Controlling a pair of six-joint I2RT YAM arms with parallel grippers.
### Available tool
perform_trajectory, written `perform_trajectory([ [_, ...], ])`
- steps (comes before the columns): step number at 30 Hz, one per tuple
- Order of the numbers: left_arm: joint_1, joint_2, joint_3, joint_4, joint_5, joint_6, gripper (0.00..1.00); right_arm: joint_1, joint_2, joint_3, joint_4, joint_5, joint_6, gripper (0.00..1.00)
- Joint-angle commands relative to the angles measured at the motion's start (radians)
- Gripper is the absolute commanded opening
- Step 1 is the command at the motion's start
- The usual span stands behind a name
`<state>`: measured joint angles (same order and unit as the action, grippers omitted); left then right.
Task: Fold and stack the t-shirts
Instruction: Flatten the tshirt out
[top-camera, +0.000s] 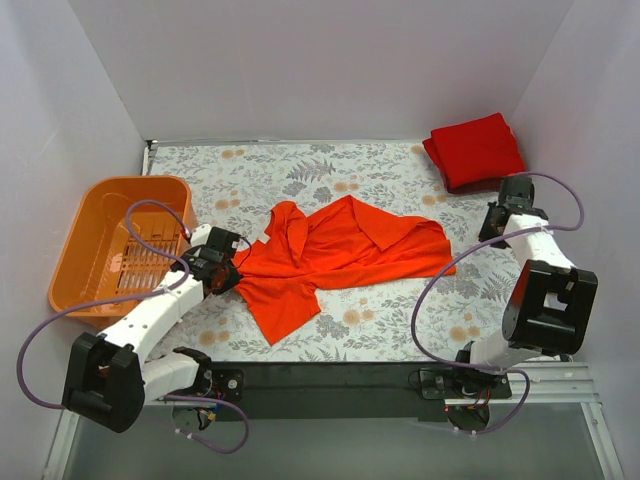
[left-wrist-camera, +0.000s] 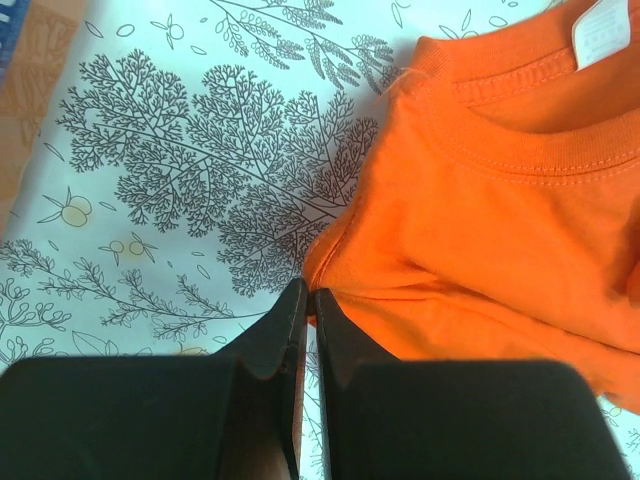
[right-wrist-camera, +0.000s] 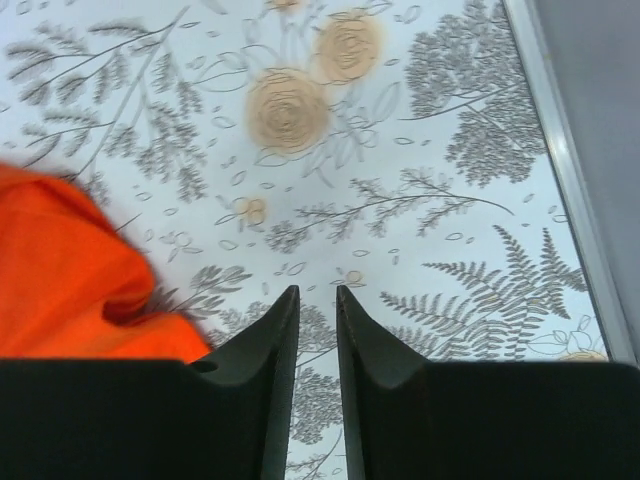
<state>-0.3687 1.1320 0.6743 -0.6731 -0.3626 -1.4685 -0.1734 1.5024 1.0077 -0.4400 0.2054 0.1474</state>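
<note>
Likely light and limp, the crumpled bright orange-red cloth t-shirt (top-camera: 340, 250) just right of the orange plastic basket (top-camera: 75, 240) wants a shoulder-seam pinch; left gripper (left-wrist-camera: 305, 292) pressed together on the shirt's edge, right gripper (right-wrist-camera: 317, 292) slightly parted and empty.

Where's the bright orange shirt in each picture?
Top external: the orange shirt lies crumpled in the middle.
Left wrist: it fills the right side, with its collar at the top.
Right wrist: a bunched bit shows at the left edge.
Shared landmark: the flowery tablecloth lies under it in all three.
</note>
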Motion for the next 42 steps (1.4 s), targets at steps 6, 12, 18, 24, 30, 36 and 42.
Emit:
perform_trajectory([
  [6, 0.013, -0.057, -0.005, 0.024, -0.012, 0.023, 0.0, 0.018, -0.048, -0.01, -0.065, -0.167, 0.054, 0.41],
  [12, 0.013, -0.047, -0.004, 0.035, 0.008, 0.031, 0.0, 0.069, -0.125, -0.167, -0.005, -0.229, 0.107, 0.41],
  [18, 0.013, -0.051, -0.005, 0.038, 0.014, 0.031, 0.0, 0.069, -0.168, -0.264, 0.03, -0.21, 0.164, 0.52],
  [24, 0.014, -0.052, -0.005, 0.04, 0.017, 0.034, 0.0, 0.083, -0.136, -0.276, 0.056, -0.184, 0.172, 0.51],
  [30, 0.014, -0.058, -0.005, 0.04, 0.019, 0.036, 0.0, 0.089, -0.096, -0.278, 0.092, -0.152, 0.19, 0.49],
  [36, 0.013, -0.061, -0.007, 0.041, 0.022, 0.039, 0.0, 0.091, -0.054, -0.28, 0.104, -0.133, 0.195, 0.46],
  [42, 0.014, -0.063, -0.005, 0.043, 0.022, 0.04, 0.0, 0.092, -0.041, -0.299, 0.112, -0.139, 0.185, 0.4],
])
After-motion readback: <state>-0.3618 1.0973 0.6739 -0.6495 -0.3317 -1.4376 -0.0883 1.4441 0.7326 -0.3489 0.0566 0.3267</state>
